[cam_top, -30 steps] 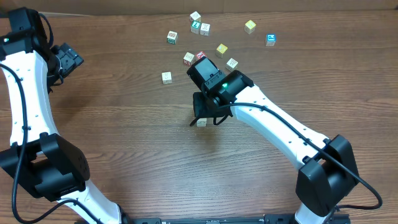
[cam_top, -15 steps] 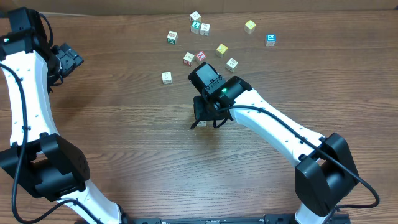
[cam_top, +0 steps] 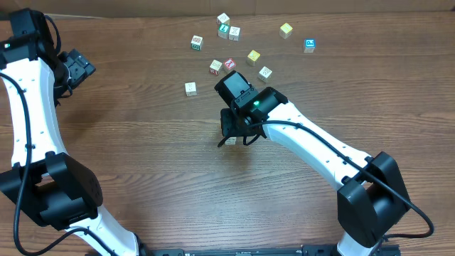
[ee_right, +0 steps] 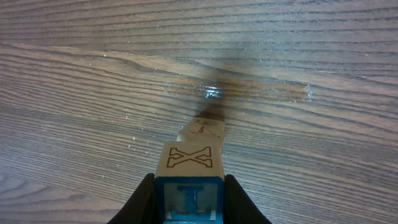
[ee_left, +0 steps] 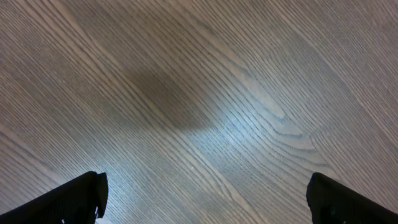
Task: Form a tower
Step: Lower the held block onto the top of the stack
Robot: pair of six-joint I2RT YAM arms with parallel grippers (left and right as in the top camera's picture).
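Right gripper (ee_right: 189,198) clamped on a cube (ee_right: 188,158) in the air over mid-table, lower cube (ee_right: 206,129) peeking slightly right of it; left gripper (ee_left: 204,198) wide open, well apart over bare table (ee_left: 199,93), so right arm is nearer.

White L arm (cam_top: 21,114), R arm (cam_top: 320,149): black joints, cables, green LED (cam_top: 254,104).

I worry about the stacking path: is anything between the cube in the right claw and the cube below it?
Nothing visible does. The right claw is shut on the X-marked cube, well above the base cube; only bare table surrounds them.
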